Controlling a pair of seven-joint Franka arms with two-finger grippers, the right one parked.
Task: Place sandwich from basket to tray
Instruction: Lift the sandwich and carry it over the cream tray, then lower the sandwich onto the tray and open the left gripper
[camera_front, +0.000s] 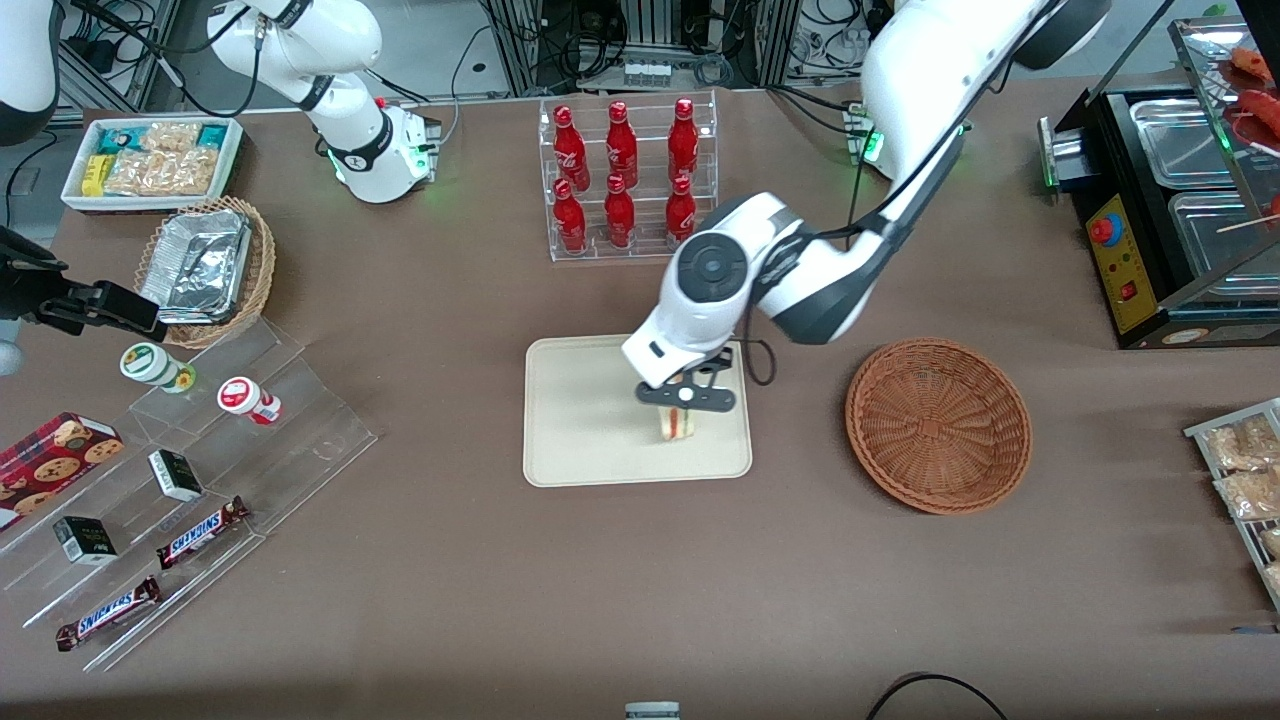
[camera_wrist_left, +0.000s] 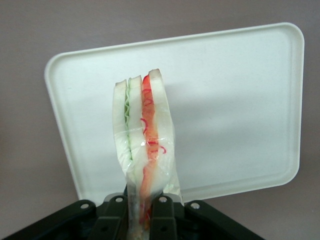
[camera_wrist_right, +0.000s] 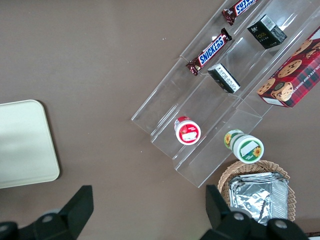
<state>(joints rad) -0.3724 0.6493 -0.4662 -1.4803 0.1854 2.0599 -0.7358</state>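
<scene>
The sandwich, a wedge of white bread with red, orange and green layers in clear wrap, is over the cream tray. My gripper is shut on the sandwich's narrow end, well above the tray's surface near the edge that faces the basket. Whether the sandwich touches the tray I cannot tell. The reddish-brown wicker basket sits beside the tray toward the working arm's end, with nothing in it.
A clear rack of red bottles stands farther from the front camera than the tray. Acrylic steps with candy bars and small jars lie toward the parked arm's end. A tan basket with foil trays and a black warmer flank the table.
</scene>
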